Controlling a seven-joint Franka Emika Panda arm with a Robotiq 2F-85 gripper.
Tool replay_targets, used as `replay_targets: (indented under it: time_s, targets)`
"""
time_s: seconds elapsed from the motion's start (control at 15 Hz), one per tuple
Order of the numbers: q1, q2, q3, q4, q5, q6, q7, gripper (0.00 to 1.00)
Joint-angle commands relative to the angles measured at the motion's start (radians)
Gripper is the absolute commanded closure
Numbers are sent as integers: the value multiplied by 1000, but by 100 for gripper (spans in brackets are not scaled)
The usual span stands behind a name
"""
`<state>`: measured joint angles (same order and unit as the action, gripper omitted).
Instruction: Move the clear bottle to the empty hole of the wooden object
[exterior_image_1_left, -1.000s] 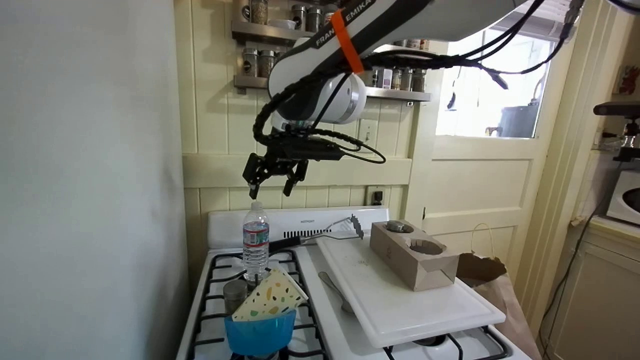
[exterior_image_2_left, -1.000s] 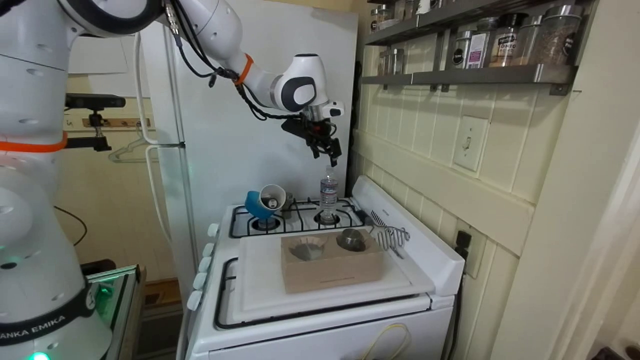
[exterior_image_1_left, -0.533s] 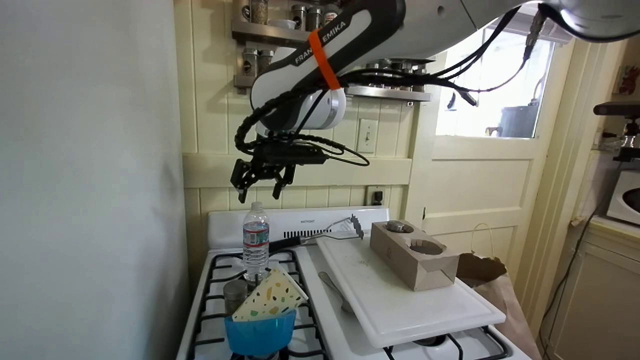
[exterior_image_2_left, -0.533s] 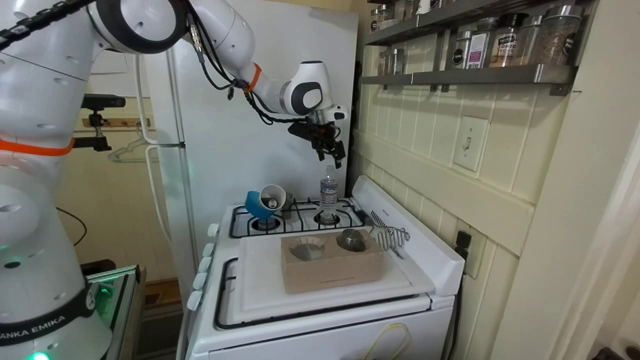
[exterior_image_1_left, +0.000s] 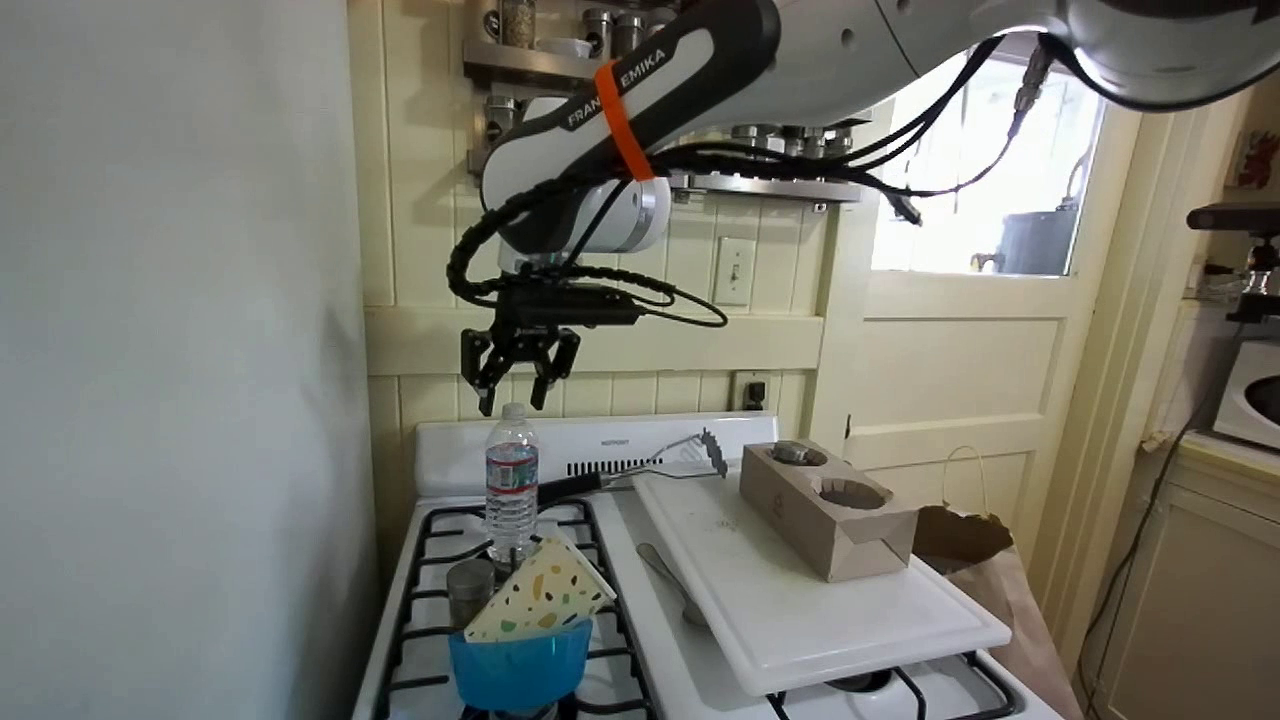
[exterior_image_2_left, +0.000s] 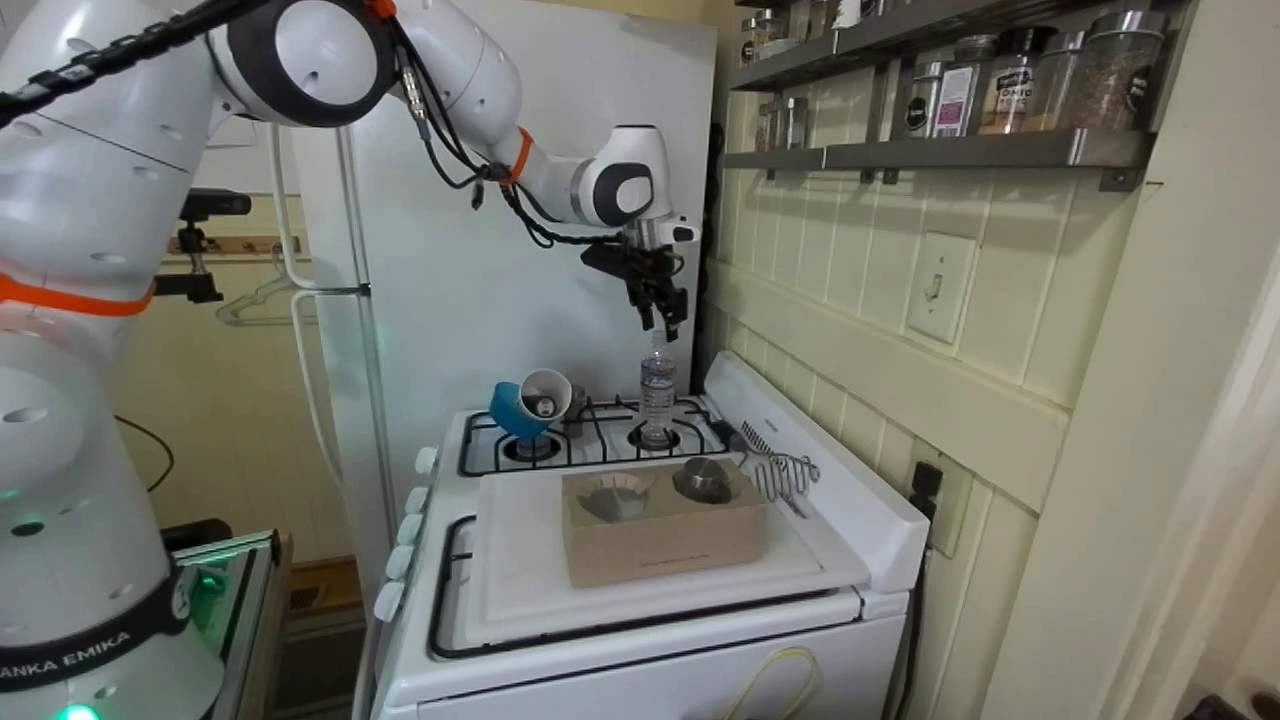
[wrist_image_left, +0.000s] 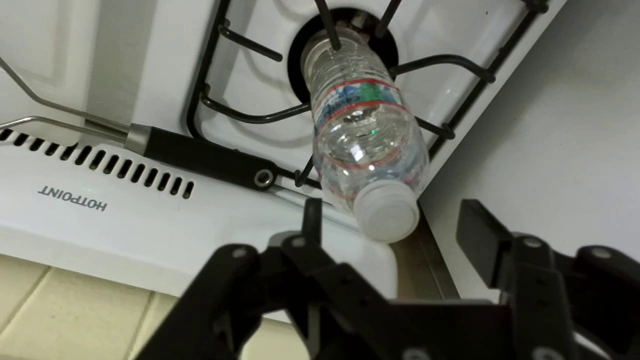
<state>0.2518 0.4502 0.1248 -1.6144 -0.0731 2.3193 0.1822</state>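
Observation:
The clear bottle (exterior_image_1_left: 512, 480) stands upright on the far burner of the stove, white cap up; it also shows in an exterior view (exterior_image_2_left: 657, 385) and the wrist view (wrist_image_left: 367, 130). My gripper (exterior_image_1_left: 513, 402) is open and empty, pointing down, with its fingertips about at cap height; it also shows in an exterior view (exterior_image_2_left: 660, 328). In the wrist view the cap appears between the open fingers (wrist_image_left: 394, 227), touching neither. The wooden object (exterior_image_1_left: 820, 515), a tan block (exterior_image_2_left: 665, 540), has two holes. One holds a metal-lidded jar (exterior_image_2_left: 703, 480); the other hole (exterior_image_1_left: 852, 494) is empty.
A white board (exterior_image_1_left: 800, 620) lies under the block. A blue bowl (exterior_image_1_left: 522, 665) with a speckled cup (exterior_image_1_left: 545, 595) and a jar (exterior_image_1_left: 470, 590) stand in front of the bottle. A black-handled masher (wrist_image_left: 200, 155) lies by the backguard. The white side of a fridge is close beside the bottle.
My gripper has moved sideways towards the bottle and slightly lower, so its fingers now appear to either side above the cap. The fingers have begun to close but are still open. The bottle and block have not moved.

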Motion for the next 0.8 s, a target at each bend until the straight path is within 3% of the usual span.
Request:
replay_targets:
  time_s: [0.0,0.33,0.4,0.53,0.6,0.67,0.73]
  targets:
    - [21,32,-10,64,-11,-78,26,31]
    - [24,49,-11,101,-10,-122,27,44]
    - [23,53,-10,108,-8,-129,27,51]
    - [23,59,-11,116,-7,-134,28,51]
    - [23,62,-12,119,-7,-134,28,73]
    - [23,64,-12,122,-8,-133,27,74]
    - [23,66,-13,124,-8,-133,27,82]
